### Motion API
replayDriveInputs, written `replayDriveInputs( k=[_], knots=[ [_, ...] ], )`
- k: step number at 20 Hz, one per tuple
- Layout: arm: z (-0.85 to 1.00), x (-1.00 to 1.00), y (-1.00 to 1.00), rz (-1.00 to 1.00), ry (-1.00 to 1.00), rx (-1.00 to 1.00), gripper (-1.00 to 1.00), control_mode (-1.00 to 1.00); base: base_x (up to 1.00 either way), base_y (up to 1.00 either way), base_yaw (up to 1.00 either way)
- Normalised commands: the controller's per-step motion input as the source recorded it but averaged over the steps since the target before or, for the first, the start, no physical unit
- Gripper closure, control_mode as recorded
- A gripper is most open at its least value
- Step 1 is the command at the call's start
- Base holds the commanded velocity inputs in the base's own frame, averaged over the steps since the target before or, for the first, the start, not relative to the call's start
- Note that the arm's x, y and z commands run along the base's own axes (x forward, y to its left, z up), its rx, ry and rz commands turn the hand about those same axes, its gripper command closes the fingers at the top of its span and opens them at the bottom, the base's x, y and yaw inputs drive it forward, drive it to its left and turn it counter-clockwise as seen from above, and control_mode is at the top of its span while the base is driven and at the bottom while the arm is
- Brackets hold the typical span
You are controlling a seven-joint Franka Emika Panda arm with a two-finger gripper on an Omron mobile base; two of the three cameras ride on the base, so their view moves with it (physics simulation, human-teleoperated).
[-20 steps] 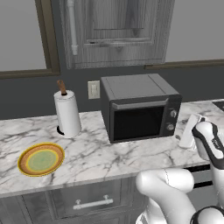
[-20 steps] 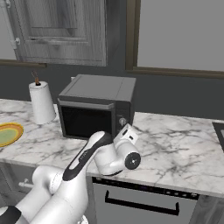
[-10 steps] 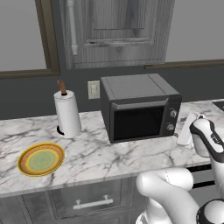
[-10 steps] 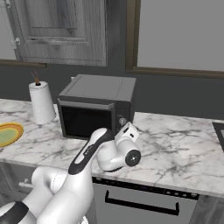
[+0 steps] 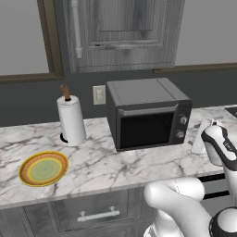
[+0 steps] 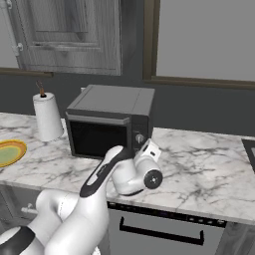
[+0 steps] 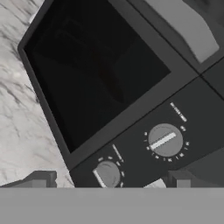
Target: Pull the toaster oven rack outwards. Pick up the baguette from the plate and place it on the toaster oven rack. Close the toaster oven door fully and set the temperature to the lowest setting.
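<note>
Marble counter [image 5: 92,166] runs L–R across both base views. Toaster oven [image 5: 148,113] sits on it towards the back, door [image 5: 143,129] fully shut, dark glass facing fwd; silvery bar handle along door's top edge. Rack can't be seen behind the dark glass. Hand view: an elongated dark shape shows faintly behind the glass, too dim to ID as the baguette.

Arm's white body fills the foreground; wrist raised at the oven's right front corner. Gripper [image 7: 105,181] aimed at the control panel, close up. Tips [image 7: 39,179] barely rise into the hand view, set well apart, one each side of the lower knob – fingers spread, grasping nothing.

Paper towel roll [image 5: 71,120] upright, left of oven, apart from it. Plate [image 5: 44,168] near counter's front edge, well left of oven, nothing on it.

Two knobs on panel: upper [image 7: 165,140] w/ light pointer bar, lower [image 7: 106,174] just ahead of the tips. Whether a tip touches it, can't tell.
</note>
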Motion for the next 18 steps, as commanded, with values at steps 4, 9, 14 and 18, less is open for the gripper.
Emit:
replayDriveInputs(
  k=[4, 9, 14, 18],
  knots=[
    [-0.13, -0.09, 0.00, 0.00, -0.15, -0.14, -1.00, -1.00, 0.00, 0.00, 0.00],
    [-0.13, -0.14, 0.00, 0.04, -0.10, -0.13, -1.00, -1.00, 0.00, 0.00, 0.00],
    [-0.01, 0.00, 0.02, 0.07, -0.04, -0.10, -1.00, -1.00, 0.00, 0.00, 0.00],
    [-0.03, 0.02, 0.00, 0.06, -0.01, -0.08, -1.00, -1.00, 0.00, 0.00, 0.00]
  ],
)
